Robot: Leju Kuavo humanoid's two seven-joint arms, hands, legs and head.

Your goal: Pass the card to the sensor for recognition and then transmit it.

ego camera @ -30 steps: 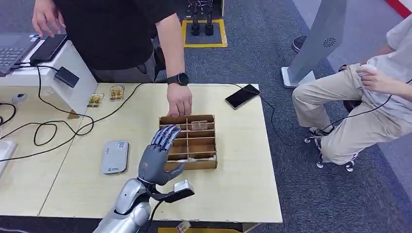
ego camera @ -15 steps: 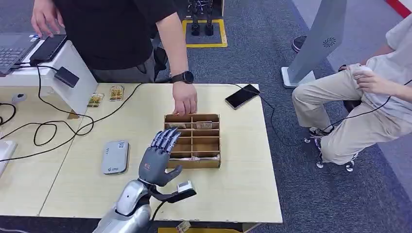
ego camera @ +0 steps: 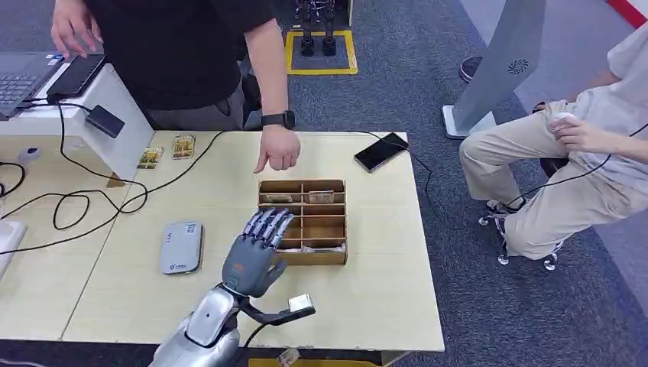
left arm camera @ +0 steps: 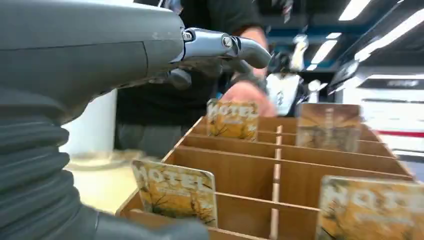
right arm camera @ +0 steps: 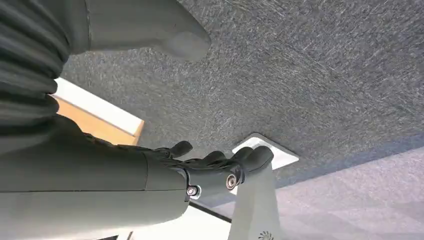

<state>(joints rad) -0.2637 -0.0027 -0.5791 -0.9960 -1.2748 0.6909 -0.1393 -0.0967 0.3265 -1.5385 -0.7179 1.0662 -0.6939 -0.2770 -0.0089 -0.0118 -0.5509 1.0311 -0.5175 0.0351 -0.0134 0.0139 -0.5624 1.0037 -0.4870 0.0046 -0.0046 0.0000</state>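
Left hand (ego camera: 256,248) hovers palm-down, fingers spread and holding nothing, over the near-left corner of the wooden divider box (ego camera: 330,222) on the tabletop (ego camera: 382,252); hotel cards (left arm camera: 176,191) stand upright in its compartments, untouched. Right hand (right arm camera: 210,172) hangs over grey carpet, fingers loosely extended, empty. Person's hand (ego camera: 277,151) hovers at the box's far side; far cards blurred in the wrist view.
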